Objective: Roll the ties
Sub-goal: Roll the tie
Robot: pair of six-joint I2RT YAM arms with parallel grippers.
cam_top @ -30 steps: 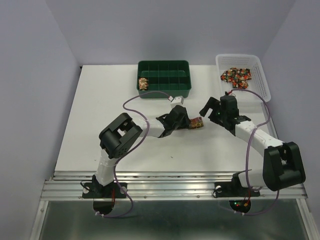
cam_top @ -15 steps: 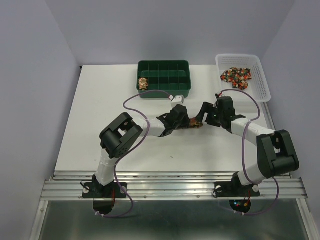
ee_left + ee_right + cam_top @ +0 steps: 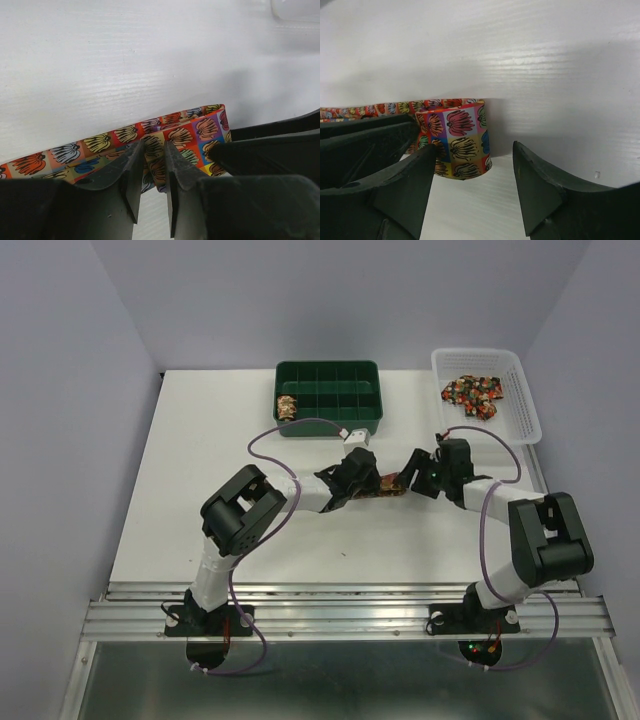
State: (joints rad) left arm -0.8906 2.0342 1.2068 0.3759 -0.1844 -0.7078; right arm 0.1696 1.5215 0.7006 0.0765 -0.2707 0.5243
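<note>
On the white table (image 3: pixel 200 460), just in front of the green tray (image 3: pixel 328 398), the left gripper (image 3: pixel 154 150) pinches the half-rolled tie (image 3: pixel 460 135) while the right gripper (image 3: pixel 474 146), jaws apart, straddles its coil. A square, gentle squeeze should keep the coil tight. A second earlier the right gripper stood clear of the tie, jaws wider.

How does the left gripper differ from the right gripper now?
The left gripper is pinched nearly shut on the tie; the right gripper stands wide open. The left gripper grips fabric; the right gripper only straddles the rolled end. Both sit low over the white table.
</note>
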